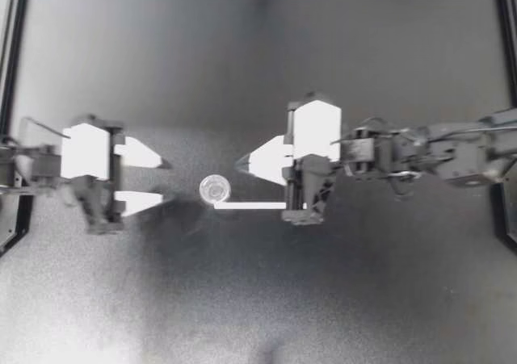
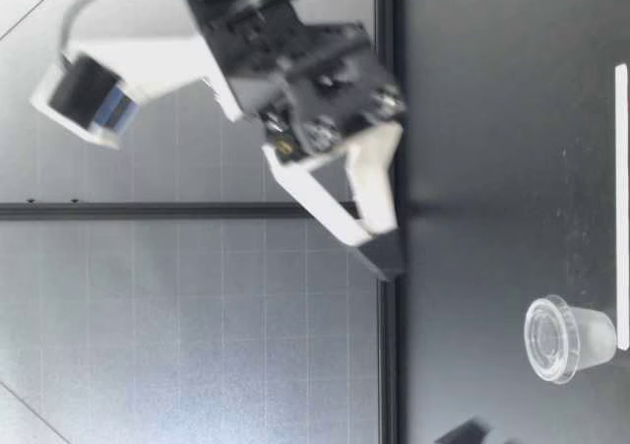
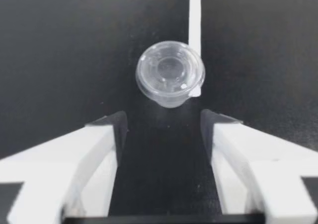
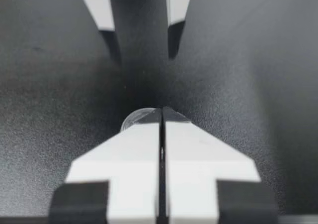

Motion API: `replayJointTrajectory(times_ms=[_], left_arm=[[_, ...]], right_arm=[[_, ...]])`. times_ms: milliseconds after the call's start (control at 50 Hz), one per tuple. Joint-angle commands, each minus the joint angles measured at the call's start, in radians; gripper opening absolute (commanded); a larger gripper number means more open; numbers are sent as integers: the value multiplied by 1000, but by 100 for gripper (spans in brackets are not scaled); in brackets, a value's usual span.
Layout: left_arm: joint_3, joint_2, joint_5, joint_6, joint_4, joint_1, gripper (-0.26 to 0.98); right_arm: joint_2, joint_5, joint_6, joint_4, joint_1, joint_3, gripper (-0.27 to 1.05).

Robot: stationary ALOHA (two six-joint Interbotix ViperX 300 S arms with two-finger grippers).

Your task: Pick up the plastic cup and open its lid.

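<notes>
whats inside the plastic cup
A clear lid covers the plastic cup; through it nothing shows inside. Its underside on the table is hidden.

Dark table (image 1: 363, 299) — lidded plastic cup (image 1: 215, 189) upright, beside white strip (image 1: 250, 205) end.

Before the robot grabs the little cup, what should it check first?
1. Cup standing upright on the table: ok.
2. Lid on the cup: ok, it sits on top.
3. Left gripper open wide enough for the cup: ok, it looks so.
4. Cup lined up with the left gripper: ok, it sits just ahead of the opening, not yet inside it.
5. Right gripper clear of the cup: ok, shut and apart from it.
6. Left gripper low enough to grasp the cup's body under the lid: not yet, it is still too high.
</notes>
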Motion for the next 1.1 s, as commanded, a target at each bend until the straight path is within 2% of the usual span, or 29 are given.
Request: replayJointTrajectory(times_ms=[0, 180, 740, 1080], left_arm=[[-54, 51, -15, 0, 14, -8, 50], [-95, 118, -34, 2, 20, -9, 50], [-103, 196, -100, -2, 20, -11, 50], [-132, 256, -109, -2, 14, -11, 50]], right_arm=[[6, 21, -2, 0, -8, -43, -20], [46, 61, 2, 0, -8, -78, -20], [126, 98, 2, -2, 6, -147, -20], [144, 118, 5, -2, 26, -150, -20]])
